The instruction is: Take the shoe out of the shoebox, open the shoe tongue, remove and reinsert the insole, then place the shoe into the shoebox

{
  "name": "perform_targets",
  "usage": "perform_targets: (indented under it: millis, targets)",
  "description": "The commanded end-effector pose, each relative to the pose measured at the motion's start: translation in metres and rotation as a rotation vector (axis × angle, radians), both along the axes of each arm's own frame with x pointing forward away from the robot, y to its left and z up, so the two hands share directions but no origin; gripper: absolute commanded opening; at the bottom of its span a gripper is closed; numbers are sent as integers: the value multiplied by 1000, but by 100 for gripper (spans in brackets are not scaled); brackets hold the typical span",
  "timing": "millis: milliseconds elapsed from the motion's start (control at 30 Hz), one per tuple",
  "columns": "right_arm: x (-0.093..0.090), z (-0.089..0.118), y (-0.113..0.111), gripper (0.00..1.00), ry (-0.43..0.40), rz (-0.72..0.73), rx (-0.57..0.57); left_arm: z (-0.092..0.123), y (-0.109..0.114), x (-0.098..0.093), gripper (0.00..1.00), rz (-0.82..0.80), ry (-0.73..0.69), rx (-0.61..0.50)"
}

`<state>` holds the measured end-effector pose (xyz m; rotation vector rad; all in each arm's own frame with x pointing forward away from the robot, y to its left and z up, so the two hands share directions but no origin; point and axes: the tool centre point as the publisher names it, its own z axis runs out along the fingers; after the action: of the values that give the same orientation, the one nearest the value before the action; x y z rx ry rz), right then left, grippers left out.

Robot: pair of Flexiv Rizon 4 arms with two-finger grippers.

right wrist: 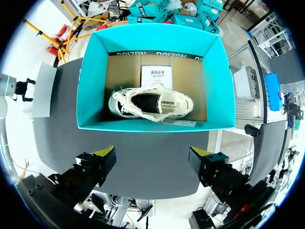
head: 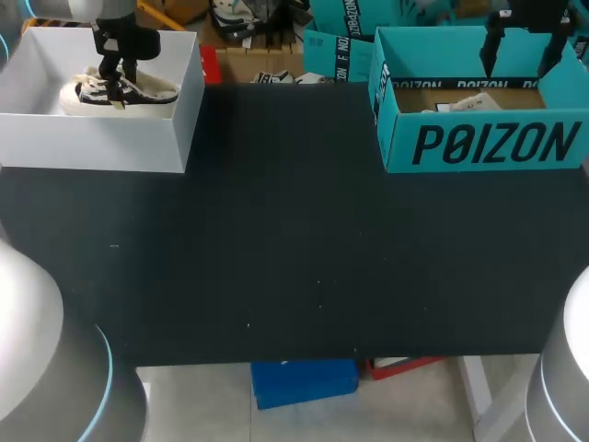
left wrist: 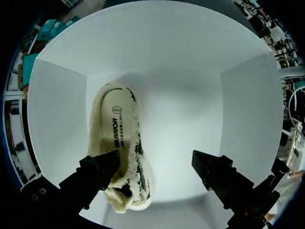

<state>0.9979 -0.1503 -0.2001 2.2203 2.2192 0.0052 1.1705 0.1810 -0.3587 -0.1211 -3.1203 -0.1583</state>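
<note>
worktop: black. Two boxes sit at the far edge and no shoe is out on it.
teal shoebox: at 2 o'clock, open top. It holds shoe B and a paper sheet.
white box: at 10 o'clock, open top. It holds shoe A.
left gripper: down inside the white box, fingers wide apart. One finger is over shoe A's opening, the other over bare box floor. It has no clamp on anything, and I can't tell whether it touches the shoe.
right gripper: hangs above the teal shoebox, well clear of it. Fingers apart, holding nothing.
shoe A: cream with a frayed edge, lying on its sole by the far box wall.
shoe B: same style, flat on the brown floor of the teal shoebox, ahead of the right gripper.
insole: seated in shoe A, print showing.
progress: both shoes are boxed and nothing is lifted. I read this as the take-out step on shoe A, with the grasp not yet made.
left to do: as far as the views show, lifting the shoe out, opening the tongue, pulling and refitting the insole, and boxing the shoe again.
</note>
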Motion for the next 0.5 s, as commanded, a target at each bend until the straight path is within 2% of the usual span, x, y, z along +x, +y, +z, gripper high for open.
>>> perform_targets:
  millis: [33,500]
  targets:
    - [1,0,0,100,1,0,0,-11,2,5,100,11,-6,4]
    - [1,0,0,100,1,0,0,-29,1,14,100,40,-6,19]
